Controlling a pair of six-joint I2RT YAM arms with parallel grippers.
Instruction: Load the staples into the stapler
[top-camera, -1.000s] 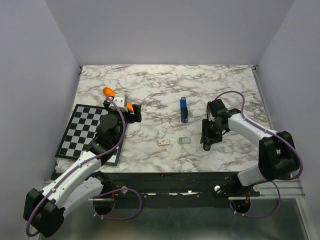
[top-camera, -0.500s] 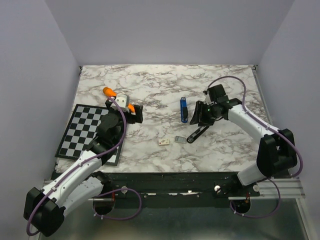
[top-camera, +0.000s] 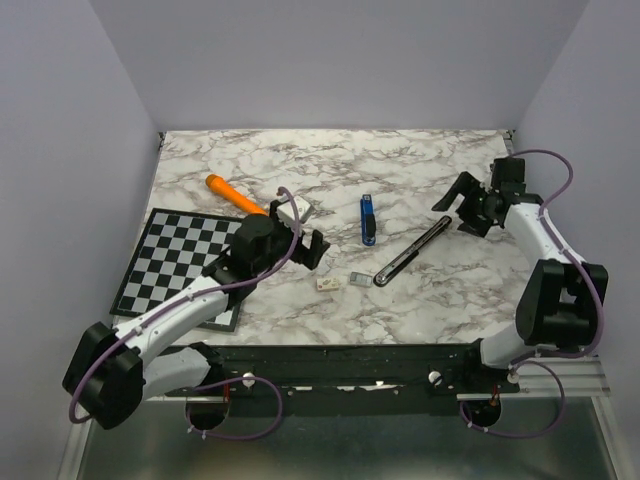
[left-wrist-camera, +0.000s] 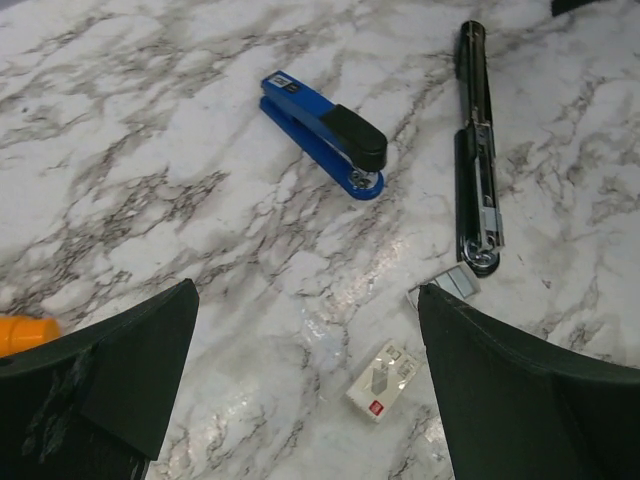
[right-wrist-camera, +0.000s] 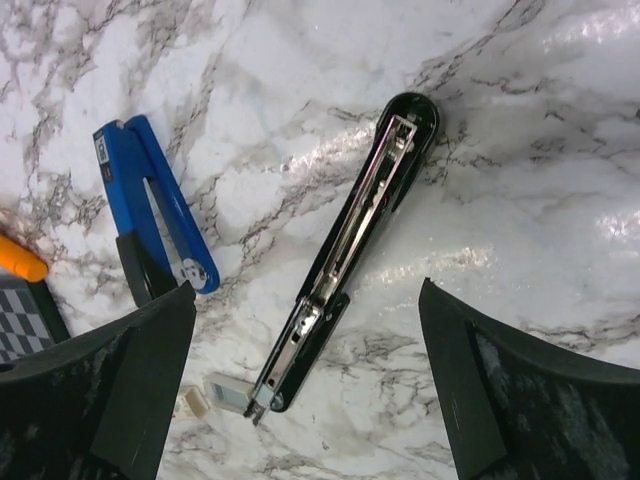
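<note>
A black stapler (top-camera: 410, 250) lies opened out flat on the marble table, its metal channel facing up; it shows in the right wrist view (right-wrist-camera: 350, 260) and the left wrist view (left-wrist-camera: 478, 170). The staples (top-camera: 360, 279), a small grey strip, lie at its near end (right-wrist-camera: 228, 392) (left-wrist-camera: 458, 283). A whitish box (top-camera: 326, 283) (left-wrist-camera: 385, 380) lies just left of them. My left gripper (top-camera: 312, 250) (left-wrist-camera: 308, 290) is open and empty, above and left of the box. My right gripper (top-camera: 455, 208) (right-wrist-camera: 305, 288) is open and empty, off the stapler's far end.
A closed blue stapler (top-camera: 368, 220) (left-wrist-camera: 325, 135) (right-wrist-camera: 155, 205) lies left of the black one. An orange marker (top-camera: 235, 193) lies at the back left. A checkered mat (top-camera: 165, 262) covers the left front of the table.
My right gripper has moved back and right, away from the black stapler, which now lies stretched open. My left arm has swung right toward the box, uncovering the orange marker.
</note>
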